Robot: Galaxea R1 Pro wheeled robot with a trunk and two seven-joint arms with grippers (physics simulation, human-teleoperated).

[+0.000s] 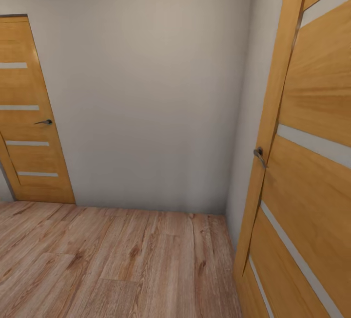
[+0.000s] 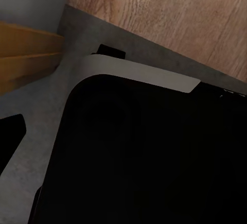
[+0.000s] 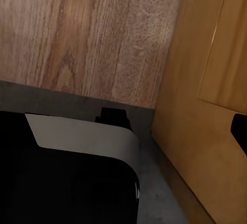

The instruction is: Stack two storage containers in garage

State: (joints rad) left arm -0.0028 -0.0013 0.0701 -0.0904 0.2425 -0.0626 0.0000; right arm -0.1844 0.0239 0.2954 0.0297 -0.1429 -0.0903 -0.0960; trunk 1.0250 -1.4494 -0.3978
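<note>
Facing a corner of wood floor (image 1: 122, 264) between two doors (image 1: 29, 113), no bins visible; thin-walled, likely light, best gripped by rims. Tool state: cannot tell.

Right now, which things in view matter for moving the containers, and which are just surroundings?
For the job:
- none of the containers in view; light wood-plank floor ahead, grey concrete-like floor under the base.

Surroundings:
- closed wooden door with lever handle
- near wooden door on the right, with handle
- plain wall
- robot's dark base

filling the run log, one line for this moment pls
phase: in transit | scene: wood-plank floor, beige wall, two wooden doors | containers: unseen
</note>
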